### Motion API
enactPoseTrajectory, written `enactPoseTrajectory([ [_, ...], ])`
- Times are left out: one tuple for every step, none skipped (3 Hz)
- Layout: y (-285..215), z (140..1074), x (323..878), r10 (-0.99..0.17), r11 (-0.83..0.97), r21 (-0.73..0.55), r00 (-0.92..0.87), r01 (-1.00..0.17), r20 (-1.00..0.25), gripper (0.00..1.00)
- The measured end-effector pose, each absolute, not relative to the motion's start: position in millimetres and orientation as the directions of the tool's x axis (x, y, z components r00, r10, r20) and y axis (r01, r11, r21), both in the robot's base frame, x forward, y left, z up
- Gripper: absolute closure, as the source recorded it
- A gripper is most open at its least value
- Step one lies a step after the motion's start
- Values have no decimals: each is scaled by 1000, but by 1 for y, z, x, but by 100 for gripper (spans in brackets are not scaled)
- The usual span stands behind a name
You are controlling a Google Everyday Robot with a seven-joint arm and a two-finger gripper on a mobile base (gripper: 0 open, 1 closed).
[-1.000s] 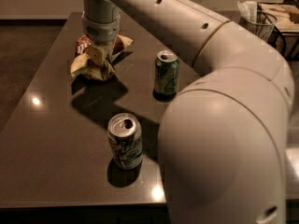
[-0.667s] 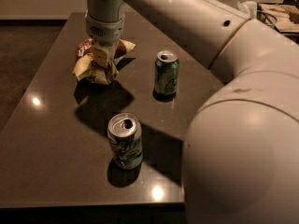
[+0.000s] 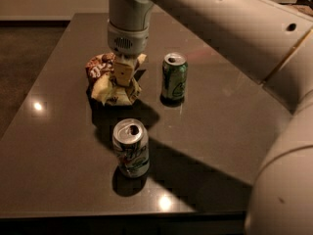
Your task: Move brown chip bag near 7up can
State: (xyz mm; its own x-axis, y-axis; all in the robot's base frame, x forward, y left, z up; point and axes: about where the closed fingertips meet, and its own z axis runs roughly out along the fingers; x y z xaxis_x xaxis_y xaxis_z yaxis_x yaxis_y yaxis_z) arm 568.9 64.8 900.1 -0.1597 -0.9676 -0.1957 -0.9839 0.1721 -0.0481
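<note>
The big pale-grey robot arm [image 3: 234,28] crosses the upper right of the frame, and its bulk is the first hazard: a low or wide swing towards the lower centre could clip the dark green drink can [image 3: 174,80] standing right of centre. The dark, glossy table [image 3: 58,146] gives little friction, so any can that is nudged would probably skid or tip rather than stay put.

The crinkled brown and cream chip bag [image 3: 105,84] sits upper left of centre, bunched and lopsided. A pinch on loose foil may slip, or the dangling part could drag along the surface. If it comes in too low or too far, it could topple the open silver-white 7up can with green lettering [image 3: 131,151], which stands apart from it towards the lower centre.

The two-finger gripper [image 3: 122,82] points straight down into the top right of the bag. It looks closed on a fold, with the bag bulging out to its left and below it.
</note>
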Motion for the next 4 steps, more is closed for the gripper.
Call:
enactPoseTrajectory([
  [43, 901, 548, -978, 115, -41, -106, -993, -182, 100],
  [29, 905, 529, -983, 67, -42, -59, -997, -174, 100],
  [18, 907, 511, -985, 33, -40, -26, -999, -172, 100],
  [9, 905, 496, -984, 22, -40, -15, -999, -180, 100],
])
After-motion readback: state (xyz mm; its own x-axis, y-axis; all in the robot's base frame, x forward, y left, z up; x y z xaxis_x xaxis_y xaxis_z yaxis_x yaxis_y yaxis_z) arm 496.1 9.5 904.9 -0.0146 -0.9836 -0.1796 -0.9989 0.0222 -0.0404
